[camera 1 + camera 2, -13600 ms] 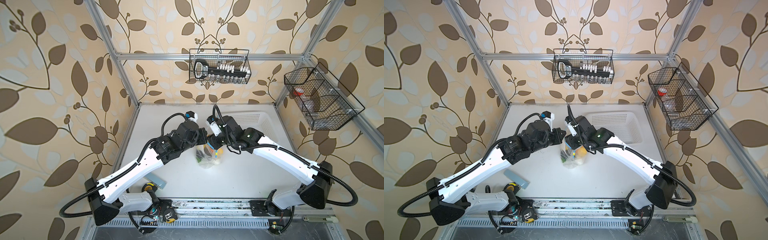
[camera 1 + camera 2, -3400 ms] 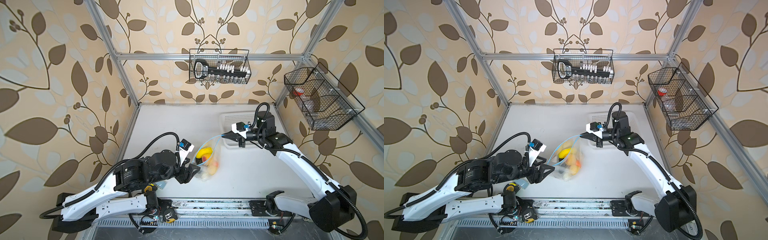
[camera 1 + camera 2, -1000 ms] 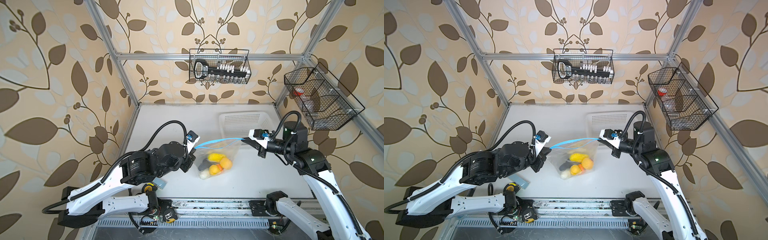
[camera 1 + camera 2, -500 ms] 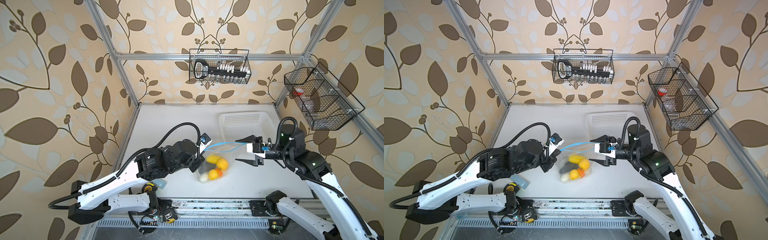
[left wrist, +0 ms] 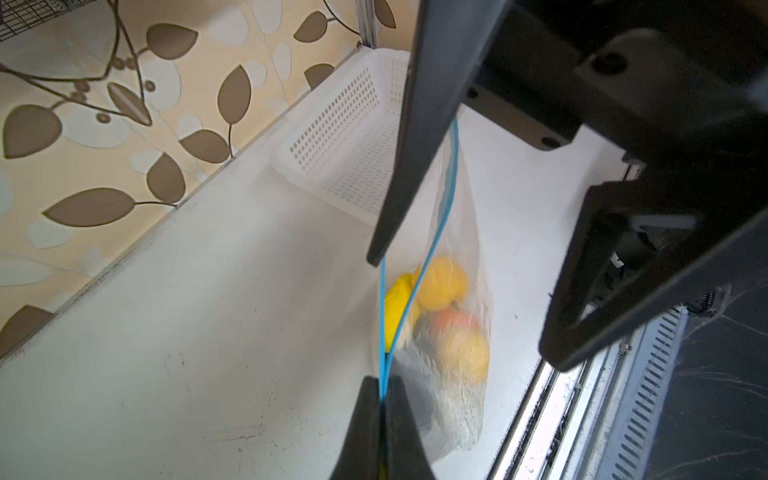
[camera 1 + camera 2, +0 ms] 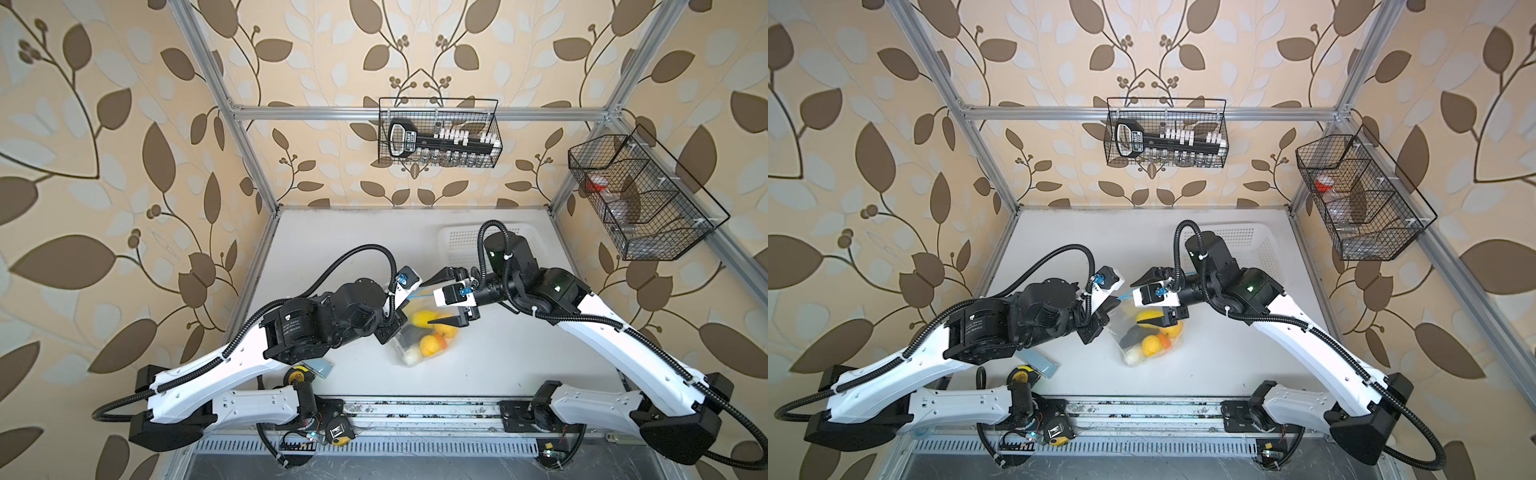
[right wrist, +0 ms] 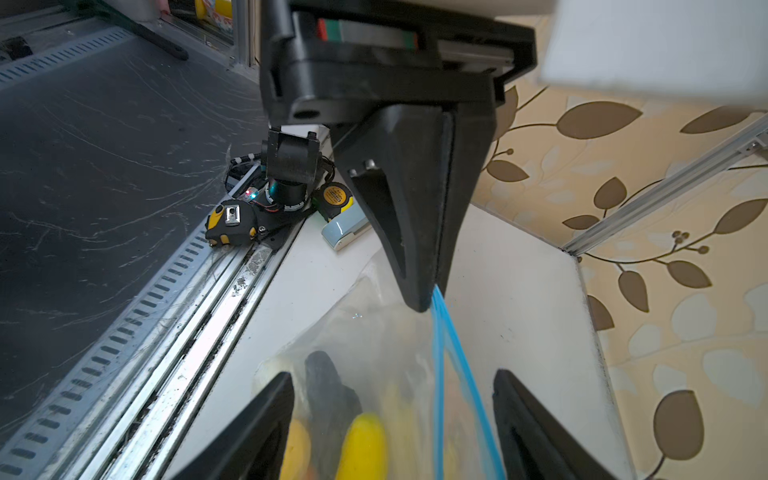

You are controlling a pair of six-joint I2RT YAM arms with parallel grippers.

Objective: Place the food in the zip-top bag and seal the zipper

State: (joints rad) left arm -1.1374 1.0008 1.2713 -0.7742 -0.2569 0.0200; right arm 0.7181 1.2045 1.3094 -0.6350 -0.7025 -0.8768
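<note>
**Condition.** The left claw (image 5: 384,381) is clamped flat on one end of the zipper (image 7: 438,353). In a top view that end lies at the 10 o'clock corner of the zip-top bag (image 6: 398,345). The right claw (image 7: 392,376) comes in from 3 o'clock with its jaws spread wide. It straddles the bag's upper edge and grips nothing. The bag lies at mid-desk (image 6: 353,232), sagging toward 5 o'clock, and its lower end appears to rest on the surface. The food (image 5: 440,282) is bunched in the lower part of the bag, clear of the mouth. A white basket (image 6: 457,237) stands at 1 o'clock of the bag, well apart.

**Finding.** Both wrist views show two blue tracks leaving the left claw and spreading apart. The mouth is therefore judged unsealed along most of its length. Loading appears finished, and sealing is the step in hand.

**Recommendation.**
- Both tracks should lie between the right jaws before they close. In the right wrist view the strip runs nearer one jaw than the other, so the claw should be centred first.
- The pinch should be made just beside the left claw, where the tracks already meet.
- The right claw should then slide toward 3 o'clock under light pressure while the left claw anchors the strip.
- The strip should be kept straight and taut.

**Risks.** A hard pinch would probably drag the bag rather than slide along it. Slack film caught between the tracks would leave a gap in the seal.
</note>
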